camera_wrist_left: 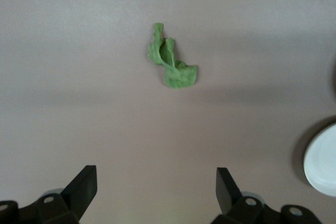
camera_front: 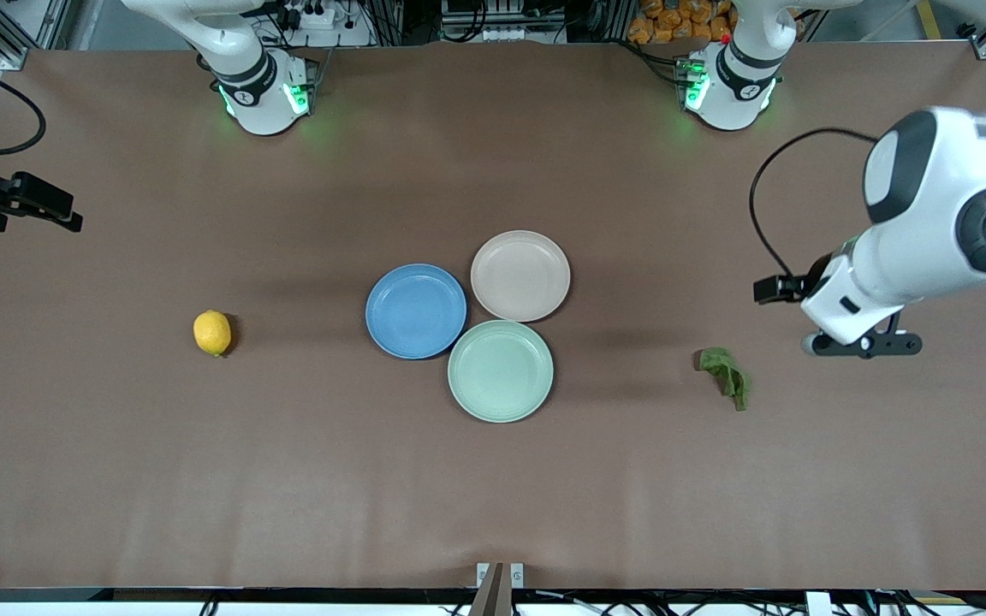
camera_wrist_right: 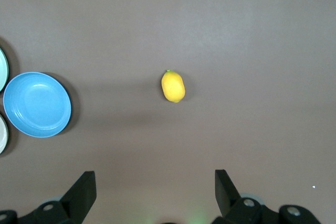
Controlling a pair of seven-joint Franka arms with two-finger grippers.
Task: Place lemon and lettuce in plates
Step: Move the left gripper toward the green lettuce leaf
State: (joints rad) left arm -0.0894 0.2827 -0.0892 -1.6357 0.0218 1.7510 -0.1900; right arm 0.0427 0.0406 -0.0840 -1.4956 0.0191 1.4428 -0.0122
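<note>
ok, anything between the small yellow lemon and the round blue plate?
Nothing: the front view shows bare brown table between the small yellow lemon and the round blue plate; the right wrist view agrees.

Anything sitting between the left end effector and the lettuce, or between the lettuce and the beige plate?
Nothing visible. The left end effector is open, up over bare table beside the lettuce. From the lettuce toward the beige plate the table is bare; the mint-green plate lies nearer the front camera than that line.

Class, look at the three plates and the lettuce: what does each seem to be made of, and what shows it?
Blue plate, beige plate, green plate: likely plastic, judging by flat pastel colour and glossy highlights on the blue one. Lettuce: crinkled, dull green; real leaf or soft imitation, cannot tell.
</note>
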